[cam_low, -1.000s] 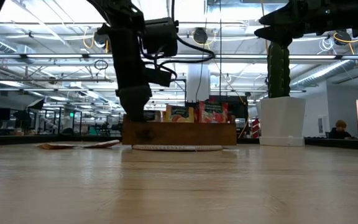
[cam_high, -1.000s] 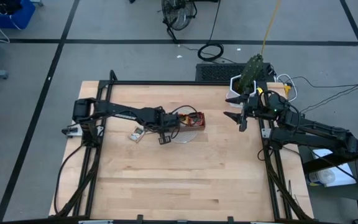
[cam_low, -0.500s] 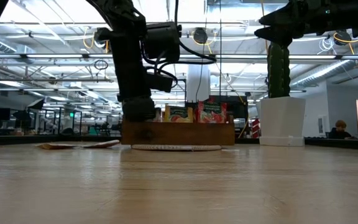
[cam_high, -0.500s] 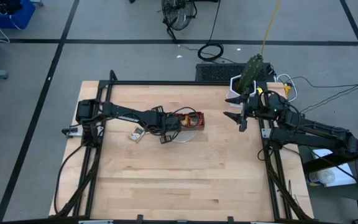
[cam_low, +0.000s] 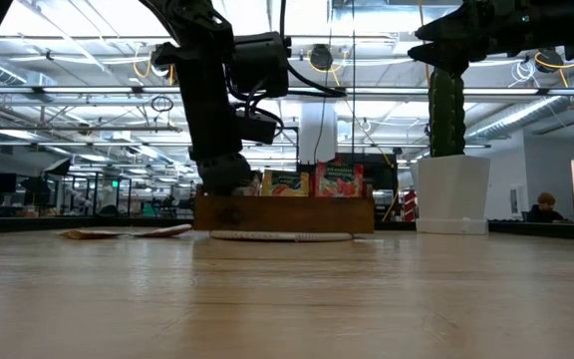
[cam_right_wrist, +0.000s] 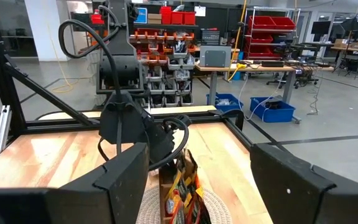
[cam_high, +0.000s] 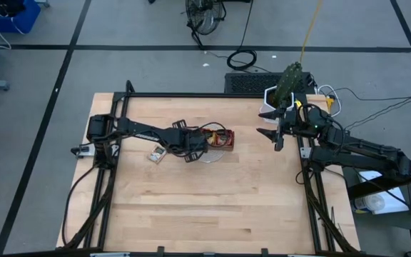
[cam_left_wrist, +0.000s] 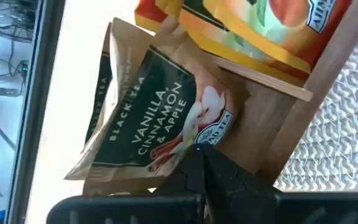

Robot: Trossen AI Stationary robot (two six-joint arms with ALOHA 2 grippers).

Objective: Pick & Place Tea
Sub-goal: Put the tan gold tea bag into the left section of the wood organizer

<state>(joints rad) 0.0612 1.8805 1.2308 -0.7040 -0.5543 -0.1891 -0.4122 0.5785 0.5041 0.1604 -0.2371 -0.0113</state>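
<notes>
- Beige sachet (cam_left_wrist: 160, 118) w/ dark label (vanilla, cinnamon & apple black tea) is clenched in left end effector (cam_left_wrist: 197, 158); tips pinch its lower edge, sachet tilted, half into end compartment of wooden tray (cam_left_wrist: 291, 118).
- High view: left end effector (cam_high: 191, 145) sits centre frame at left end of tray (cam_high: 228, 140); tray rests on a woven mat (cam_high: 209, 155).
- Orange-yellow sachets (cam_left_wrist: 241, 37) already standing in next compartment; red ones (cam_low: 339, 180) show above tray wall in low view.
- Two loose sachets (cam_high: 156, 154) lie on surface (cam_high: 212, 207), left of tray, centre-left of frame.
- Right end effector (cam_high: 271, 128) parked upper right near potted cactus (cam_high: 289, 83), fingers spread, empty.
- Step in hand (judgement): seating beige sachet. To do well: straighten to upright, keep clear of divider, lower till bottom edge meets tray floor, then let go; releasing tilted risks it flopping out over tray end.
</notes>
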